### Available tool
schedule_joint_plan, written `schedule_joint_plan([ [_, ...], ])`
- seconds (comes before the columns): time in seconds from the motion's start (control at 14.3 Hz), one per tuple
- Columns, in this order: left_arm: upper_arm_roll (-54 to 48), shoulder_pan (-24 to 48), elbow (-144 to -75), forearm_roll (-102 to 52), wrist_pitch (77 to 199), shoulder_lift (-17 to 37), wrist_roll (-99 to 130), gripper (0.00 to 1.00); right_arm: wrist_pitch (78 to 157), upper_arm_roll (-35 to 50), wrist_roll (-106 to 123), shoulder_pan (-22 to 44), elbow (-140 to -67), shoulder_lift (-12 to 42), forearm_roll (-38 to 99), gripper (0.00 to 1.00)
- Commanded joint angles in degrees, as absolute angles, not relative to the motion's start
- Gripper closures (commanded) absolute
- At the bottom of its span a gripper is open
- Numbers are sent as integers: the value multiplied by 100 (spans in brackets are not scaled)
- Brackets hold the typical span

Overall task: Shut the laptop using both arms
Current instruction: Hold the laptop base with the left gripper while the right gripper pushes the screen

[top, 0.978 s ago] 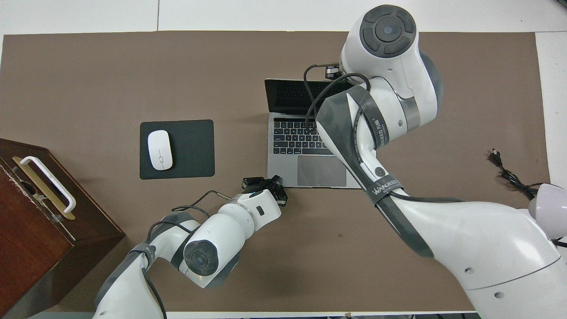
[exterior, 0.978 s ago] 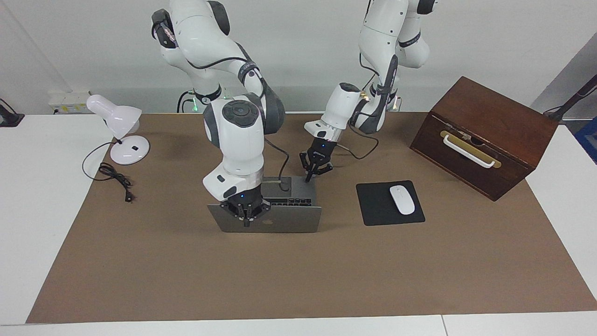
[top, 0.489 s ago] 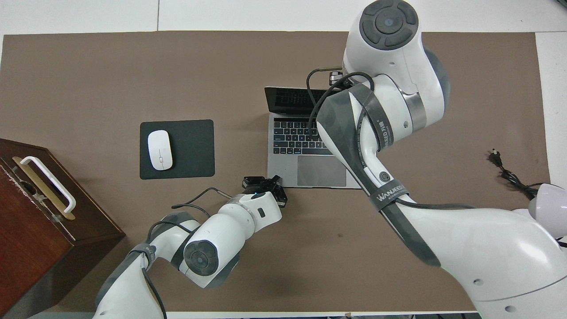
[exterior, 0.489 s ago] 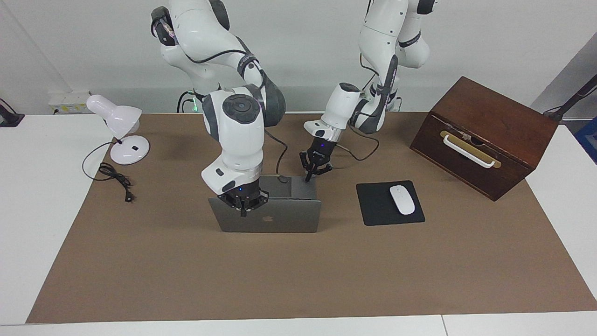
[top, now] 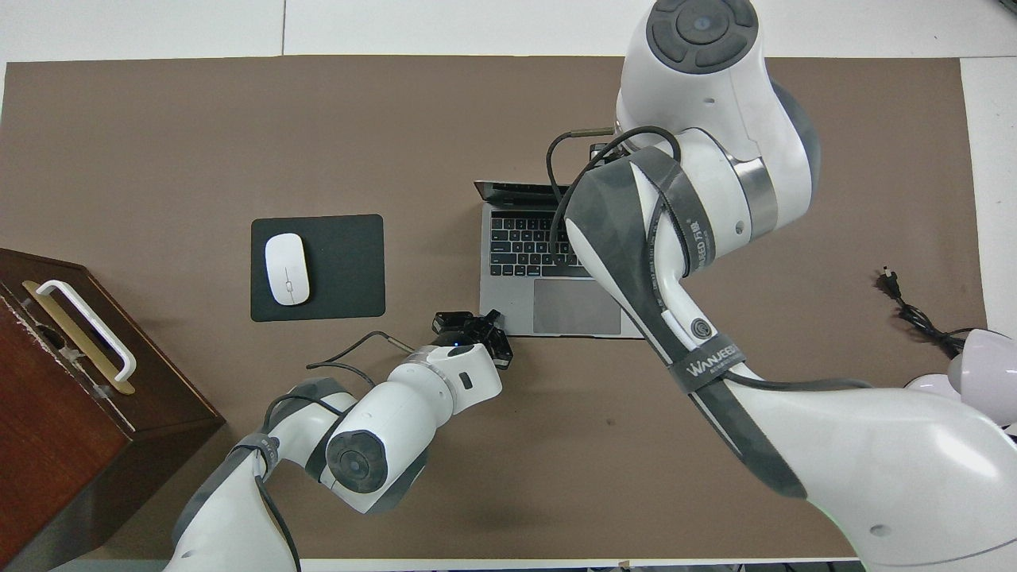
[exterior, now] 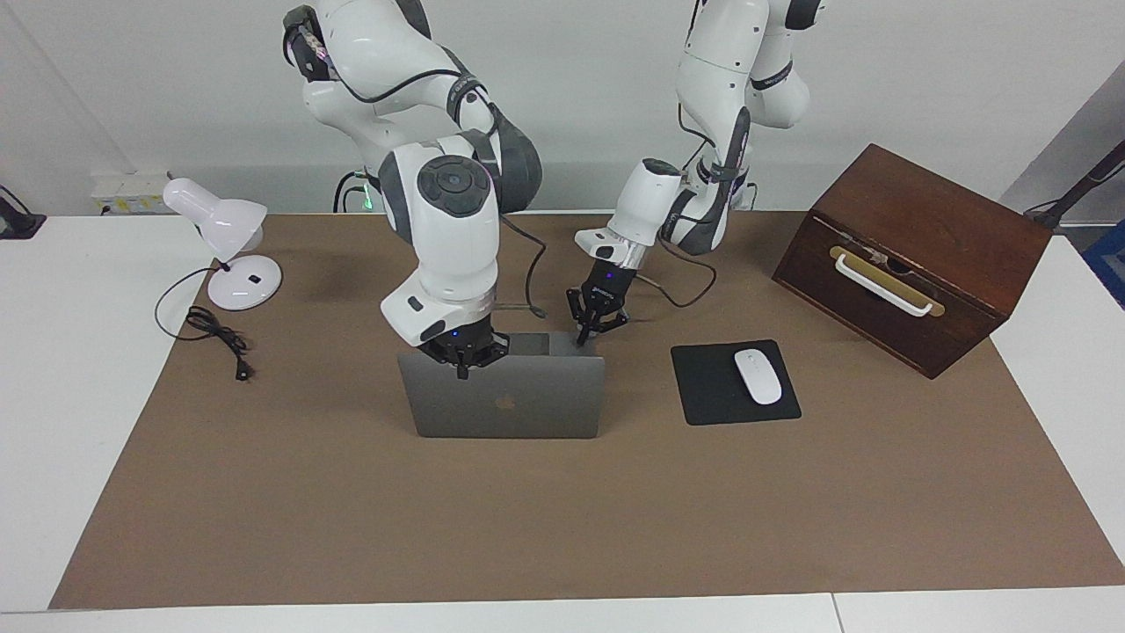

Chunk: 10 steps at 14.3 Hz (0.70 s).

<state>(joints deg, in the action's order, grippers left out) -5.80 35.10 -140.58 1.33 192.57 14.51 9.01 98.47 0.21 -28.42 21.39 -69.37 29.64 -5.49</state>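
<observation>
The laptop (exterior: 505,397) is sitting open near the middle of the desk (exterior: 562,527), on the brown mat (exterior: 352,527), its lid standing roughly upright with the logo side facing away from the robots. In the overhead view the lid is showing only as a thin edge above the keyboard (top: 524,246).

The right gripper (exterior: 462,369) is pressing against the top edge of the lid, at the corner toward the right arm's end of the desk. Its fingers are pinched together, tips meeting, with nothing clamped between them.

The left gripper (exterior: 584,337) is pointing down at the corner of the laptop base nearest the robots, toward the left arm's end. Its fingers are likewise closed on nothing, tips touching the base or just above it; I cannot tell which.

A mouse (exterior: 758,376) is lying on a black pad (exterior: 703,396) beside the laptop, and a wooden box (exterior: 914,255) is sitting toward the left arm's end. A white lamp (exterior: 227,251) is standing toward the right arm's end.
</observation>
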Motion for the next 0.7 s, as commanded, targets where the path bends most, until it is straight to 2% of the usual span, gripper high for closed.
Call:
schedule_joint_plan([
  [0.0, -369, 3568, -14019, 229, 19380, 1793, 686, 100, 9703, 141, -2927, 1882, -6952, 2918, -168, 100],
  [0.35, -343, 3568, -14019, 229, 19433, 1845, 537, 100, 9782, 149, -2918, 1740, -7303, 2769, 9, 100],
  [0.63, -290, 3568, -14027, 229, 19450, 1872, 475, 100, 10282, 149, -2918, 1723, -7812, 2663, 9, 100],
])
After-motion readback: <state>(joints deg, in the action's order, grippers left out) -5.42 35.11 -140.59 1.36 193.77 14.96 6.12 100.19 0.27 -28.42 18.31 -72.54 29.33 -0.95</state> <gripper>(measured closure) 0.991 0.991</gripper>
